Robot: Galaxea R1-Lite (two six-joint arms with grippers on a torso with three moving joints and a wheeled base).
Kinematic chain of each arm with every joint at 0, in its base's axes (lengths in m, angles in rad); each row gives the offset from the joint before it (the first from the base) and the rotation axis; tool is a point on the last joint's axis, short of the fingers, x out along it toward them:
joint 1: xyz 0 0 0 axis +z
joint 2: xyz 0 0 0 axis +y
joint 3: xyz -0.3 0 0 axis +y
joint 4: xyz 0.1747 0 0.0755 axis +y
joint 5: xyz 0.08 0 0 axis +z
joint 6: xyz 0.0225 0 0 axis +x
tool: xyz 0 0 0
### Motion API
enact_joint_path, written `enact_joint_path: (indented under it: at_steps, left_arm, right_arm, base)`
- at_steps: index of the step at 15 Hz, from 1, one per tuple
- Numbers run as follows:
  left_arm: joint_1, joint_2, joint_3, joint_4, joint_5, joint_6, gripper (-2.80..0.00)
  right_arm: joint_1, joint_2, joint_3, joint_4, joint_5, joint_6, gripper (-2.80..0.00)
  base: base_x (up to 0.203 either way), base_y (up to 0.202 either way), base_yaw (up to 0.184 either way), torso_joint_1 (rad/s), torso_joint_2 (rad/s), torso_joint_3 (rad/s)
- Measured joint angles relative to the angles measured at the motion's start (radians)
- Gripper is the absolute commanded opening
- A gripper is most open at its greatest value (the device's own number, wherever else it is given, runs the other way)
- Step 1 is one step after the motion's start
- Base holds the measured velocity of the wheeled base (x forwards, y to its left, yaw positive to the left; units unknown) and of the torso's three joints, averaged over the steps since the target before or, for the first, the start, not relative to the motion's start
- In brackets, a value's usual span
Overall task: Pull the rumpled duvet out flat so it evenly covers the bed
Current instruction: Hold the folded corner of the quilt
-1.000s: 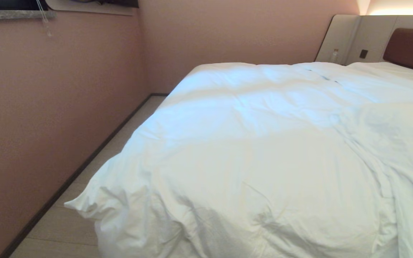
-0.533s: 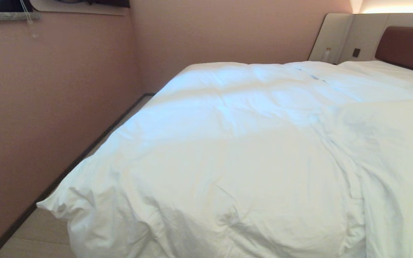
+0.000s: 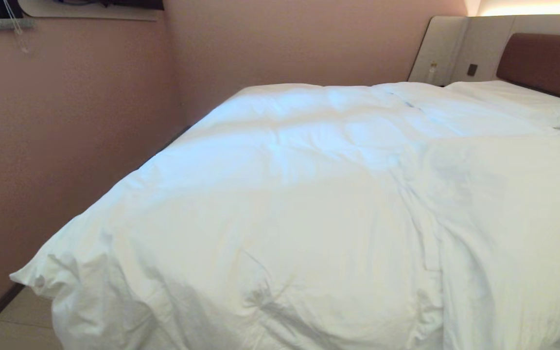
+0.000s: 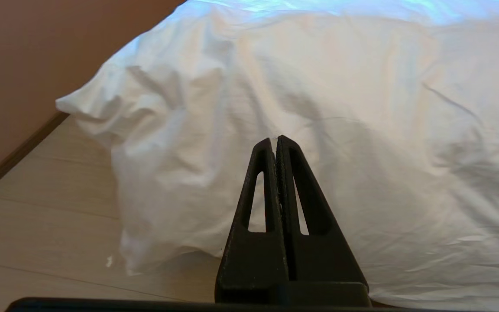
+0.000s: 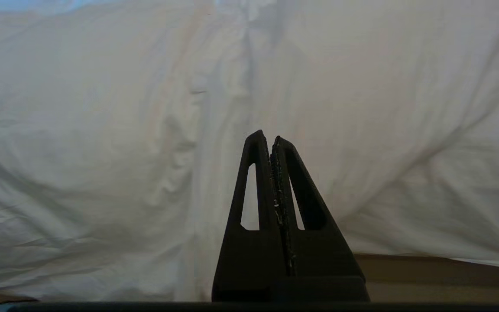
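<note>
Duvet (image 4: 362, 130) corner (image 4: 85, 104) hangs ahead of my left gripper (image 4: 275, 141), nearer than my right gripper (image 5: 267, 138); both have fingers pressed together, holding nothing.

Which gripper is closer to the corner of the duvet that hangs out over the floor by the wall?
Left. The left gripper faces the duvet's foot edge beside that corner; the right gripper faces plain duvet, corner out of its view.
</note>
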Motion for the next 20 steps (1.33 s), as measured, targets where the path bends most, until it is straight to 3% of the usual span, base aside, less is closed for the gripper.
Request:
enact_joint_path:
  at_steps: [10, 20]
  left_arm:
    - [0.000, 0.000, 0.000, 0.000, -0.001, 0.000, -2.80]
    - [0.000, 0.000, 0.000, 0.000, -0.004, 0.000, -2.80]
  right_arm:
    - [0.000, 0.000, 0.000, -0.001, 0.000, 0.000, -2.80]
    - [0.000, 0.000, 0.000, 0.000, 0.000, 0.000, -2.80]
  base:
    - [0.000, -0.190, -0.001, 0.003, 0.00, 0.004]
    - [-0.023, -0.009, 0.000, 0.002, 0.00, 0.001]
